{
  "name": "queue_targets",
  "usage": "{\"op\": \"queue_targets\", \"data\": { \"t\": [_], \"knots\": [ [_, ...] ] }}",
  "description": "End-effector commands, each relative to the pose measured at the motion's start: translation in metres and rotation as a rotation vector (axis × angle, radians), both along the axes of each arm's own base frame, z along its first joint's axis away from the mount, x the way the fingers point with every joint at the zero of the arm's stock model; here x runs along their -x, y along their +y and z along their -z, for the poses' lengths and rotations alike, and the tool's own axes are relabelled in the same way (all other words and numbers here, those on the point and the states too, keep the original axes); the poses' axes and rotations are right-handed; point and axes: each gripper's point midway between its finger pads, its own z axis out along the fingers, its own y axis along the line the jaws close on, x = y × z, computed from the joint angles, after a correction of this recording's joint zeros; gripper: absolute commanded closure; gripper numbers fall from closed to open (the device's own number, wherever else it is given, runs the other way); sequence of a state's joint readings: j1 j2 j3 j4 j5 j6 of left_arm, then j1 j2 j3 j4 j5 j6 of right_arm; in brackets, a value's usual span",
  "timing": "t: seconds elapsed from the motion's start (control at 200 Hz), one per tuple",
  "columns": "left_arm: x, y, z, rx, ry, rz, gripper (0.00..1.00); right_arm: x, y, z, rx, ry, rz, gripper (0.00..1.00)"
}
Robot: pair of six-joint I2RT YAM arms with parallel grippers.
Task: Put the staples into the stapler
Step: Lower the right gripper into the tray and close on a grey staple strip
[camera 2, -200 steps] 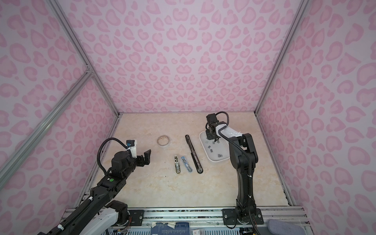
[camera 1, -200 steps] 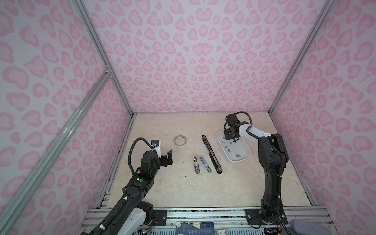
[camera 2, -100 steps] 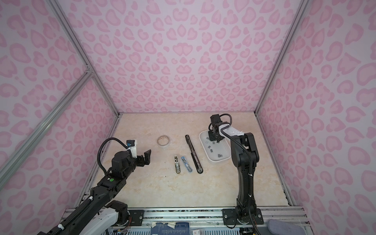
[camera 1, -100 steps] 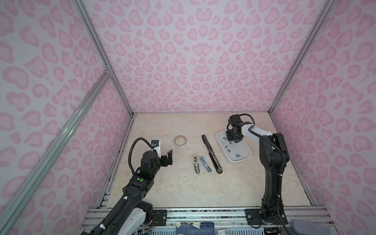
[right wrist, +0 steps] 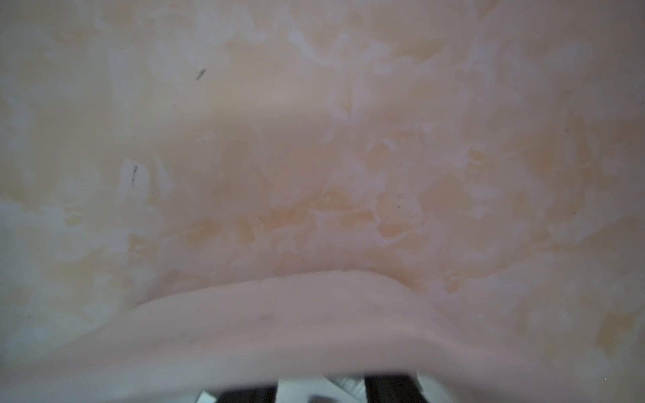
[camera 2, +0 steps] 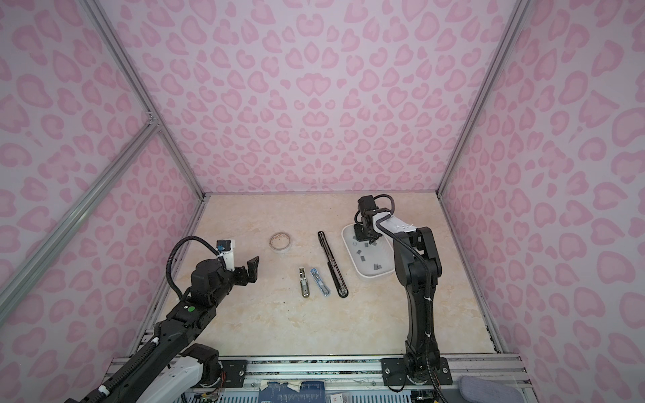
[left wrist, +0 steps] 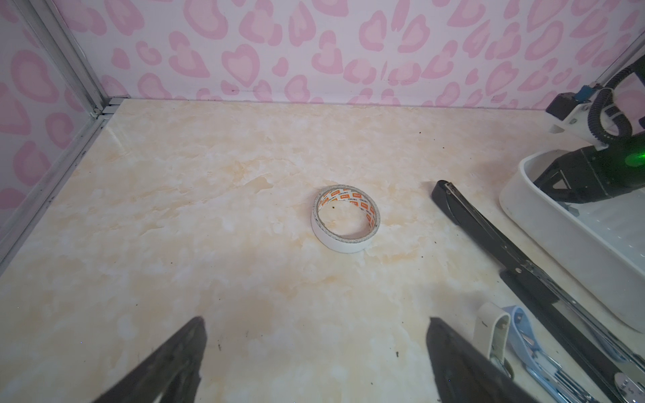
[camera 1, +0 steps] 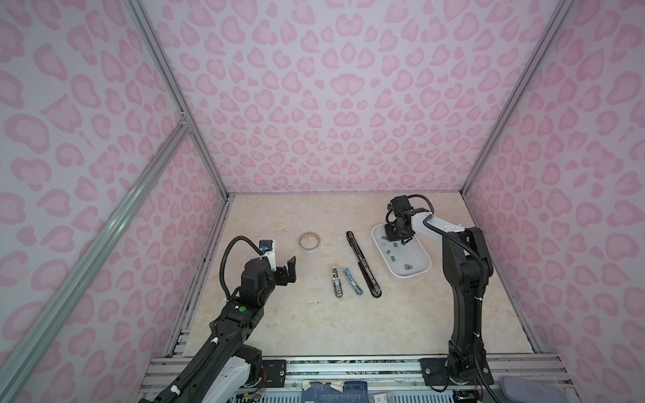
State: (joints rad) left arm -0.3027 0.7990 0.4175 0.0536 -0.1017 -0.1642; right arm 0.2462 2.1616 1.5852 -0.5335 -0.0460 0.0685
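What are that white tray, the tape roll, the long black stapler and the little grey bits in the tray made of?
White tray: likely plastic, smooth, matt, with a rounded moulded rim. Tape roll: seemingly paper tape on a printed card core. Long black stapler: black shell, plastic or painted metal, with a shiny steel-looking rail. Staples: grey metal, probably; too small to be sure.

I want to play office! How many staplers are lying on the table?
3. The long black opened-flat stapler lies beside the white plastic tray; the small light-blue stapler lies left of it; the small cream-and-metal stapler is leftmost. None seems hidden.
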Motion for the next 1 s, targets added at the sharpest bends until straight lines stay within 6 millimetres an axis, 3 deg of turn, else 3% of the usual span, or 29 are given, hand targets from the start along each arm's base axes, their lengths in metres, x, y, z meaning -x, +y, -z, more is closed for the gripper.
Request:
{"op": "queue_targets", "data": {
  "t": [0.0,0.41,0.715,0.995],
  "knots": [
    [-0.002,-0.001,-0.009,0.007,-0.030,0.005,0.01,0.020,-0.005,0.014,0.020,0.079,0.009,0.60],
    [-0.002,-0.001,-0.009,0.008,-0.030,0.005,0.01,0.027,-0.011,0.018,0.043,0.100,0.035,0.70],
    [-0.001,-0.001,-0.009,0.007,-0.029,0.005,0.01,0.030,-0.003,0.010,-0.005,0.082,0.007,0.59],
    [-0.001,-0.002,-0.008,0.009,-0.025,0.009,0.01,0.034,-0.007,0.016,0.015,0.091,0.016,0.66]
  ]
}}
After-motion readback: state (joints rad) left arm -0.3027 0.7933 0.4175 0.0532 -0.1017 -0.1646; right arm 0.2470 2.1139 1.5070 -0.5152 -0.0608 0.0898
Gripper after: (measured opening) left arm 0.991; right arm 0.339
